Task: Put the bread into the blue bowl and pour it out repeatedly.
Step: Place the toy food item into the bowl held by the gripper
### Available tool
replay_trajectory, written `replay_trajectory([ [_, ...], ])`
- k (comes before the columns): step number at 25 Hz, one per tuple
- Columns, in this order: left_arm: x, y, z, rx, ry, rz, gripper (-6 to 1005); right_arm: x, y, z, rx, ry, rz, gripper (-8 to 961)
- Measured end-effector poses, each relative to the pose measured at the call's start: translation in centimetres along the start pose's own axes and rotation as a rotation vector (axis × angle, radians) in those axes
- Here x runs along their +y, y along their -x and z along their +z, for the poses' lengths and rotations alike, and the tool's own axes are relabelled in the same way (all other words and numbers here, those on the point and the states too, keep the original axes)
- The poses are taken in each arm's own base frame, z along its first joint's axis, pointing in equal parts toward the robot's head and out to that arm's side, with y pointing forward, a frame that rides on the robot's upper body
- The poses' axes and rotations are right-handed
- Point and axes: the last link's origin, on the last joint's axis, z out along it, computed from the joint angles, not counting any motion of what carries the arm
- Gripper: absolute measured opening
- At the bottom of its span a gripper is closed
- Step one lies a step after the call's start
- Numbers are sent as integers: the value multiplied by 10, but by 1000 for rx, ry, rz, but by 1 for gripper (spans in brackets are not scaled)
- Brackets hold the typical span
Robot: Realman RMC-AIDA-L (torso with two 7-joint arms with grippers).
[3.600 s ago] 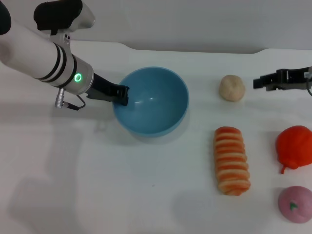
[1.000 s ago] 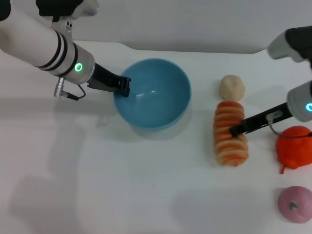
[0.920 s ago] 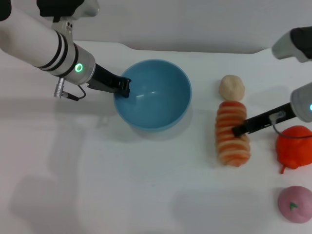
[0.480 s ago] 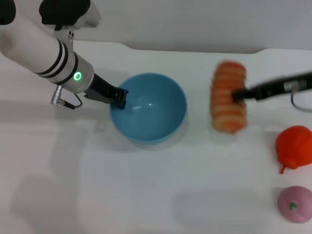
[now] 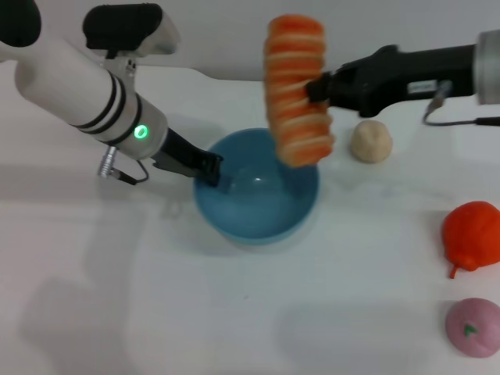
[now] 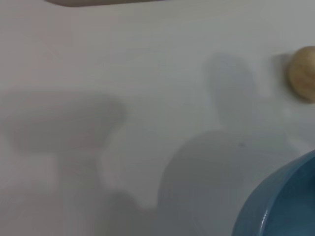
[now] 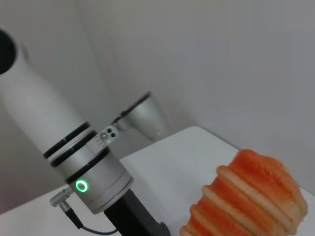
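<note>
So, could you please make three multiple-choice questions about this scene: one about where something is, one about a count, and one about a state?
1. Where is the bread?
A. Lying on the table beside the orange toy
B. Held in the air above the blue bowl
C. Resting inside the bowl

2. How many loose toys lie on the table, not counting the bread and the bowl?
A. One
B. Three
C. Five

3. What is the left gripper doing?
A. Gripping the bowl's rim
B. Holding the bread
C. Hanging far from everything

Answers:
1. B, the right gripper holds the loaf up over the bowl's far right rim.
2. B, a beige ball, an orange toy and a pink toy are there.
3. A, its fingers sit on the bowl's left rim.
</note>
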Motion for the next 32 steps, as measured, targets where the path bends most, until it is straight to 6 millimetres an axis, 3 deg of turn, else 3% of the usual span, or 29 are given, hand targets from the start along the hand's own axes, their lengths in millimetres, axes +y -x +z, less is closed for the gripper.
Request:
replay_trajectory([
  [6,8,-1,3,11,32,-2,0,7,-14,25,110,25,-26,111],
  [14,8,-3,0,7,38,-6,-1,6,-28,34,175,-8,-53,107],
  [19,9,-4,0,7,38,-1,-1,6,-27,36,175,-15,-79,177],
  [27,8,-4,0,5,35,-2,-1,3,-18,31,133,-45,-101,445],
  [30,7,-6,0,17,28,1,-1,-9,-11,16,25,-130,-59,533],
  [32,7,-8,0,30,23,2,-1,-21,-10,0,-90,-198,12,531],
])
